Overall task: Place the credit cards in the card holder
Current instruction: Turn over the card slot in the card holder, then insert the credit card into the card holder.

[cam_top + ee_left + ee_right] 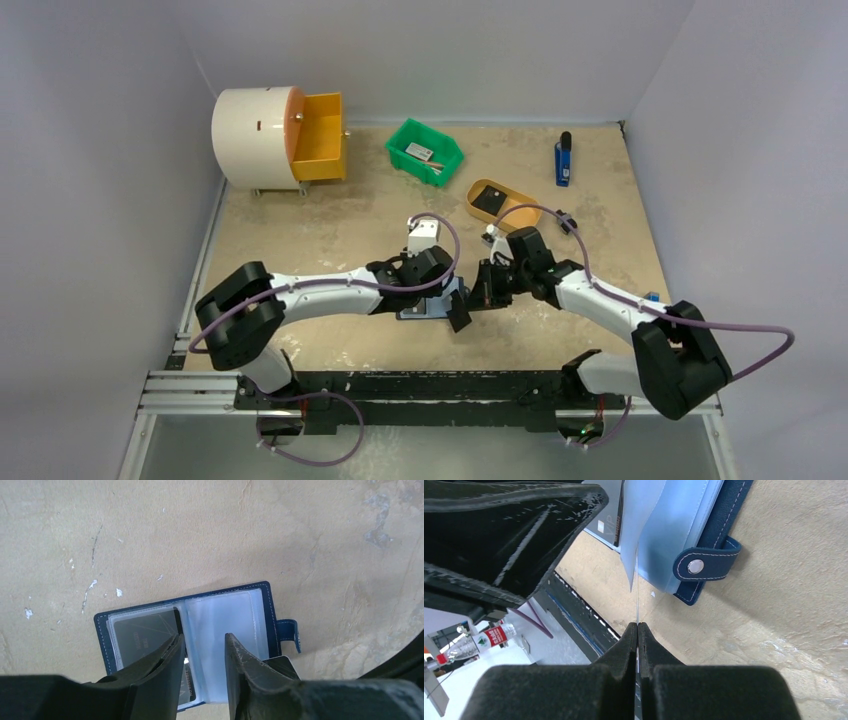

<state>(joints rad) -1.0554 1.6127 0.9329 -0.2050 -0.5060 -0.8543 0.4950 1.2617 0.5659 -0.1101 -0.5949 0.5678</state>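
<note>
The navy card holder [270, 620] lies open on the table, its clear sleeves up and its snap tab [706, 565] pointing right. One dark credit card [140, 632] sits in the left sleeve. My left gripper [203, 636] hangs open just over the middle sleeves, nothing between its fingers. My right gripper [638, 625] is shut on a second credit card [637, 590], seen edge-on as a thin line, its far edge at the holder's right sleeve. A dark corner of that card [282, 662] shows behind my left gripper's right finger. In the top view both grippers meet at the holder [425, 308].
A white drum with an orange drawer [320, 150] stands at the back left. A green bin [425, 150], a tan dish holding a flat black square [492, 200] and a blue-and-black stick tool [563, 158] lie along the back. The table's near edge rail [579, 615] is close.
</note>
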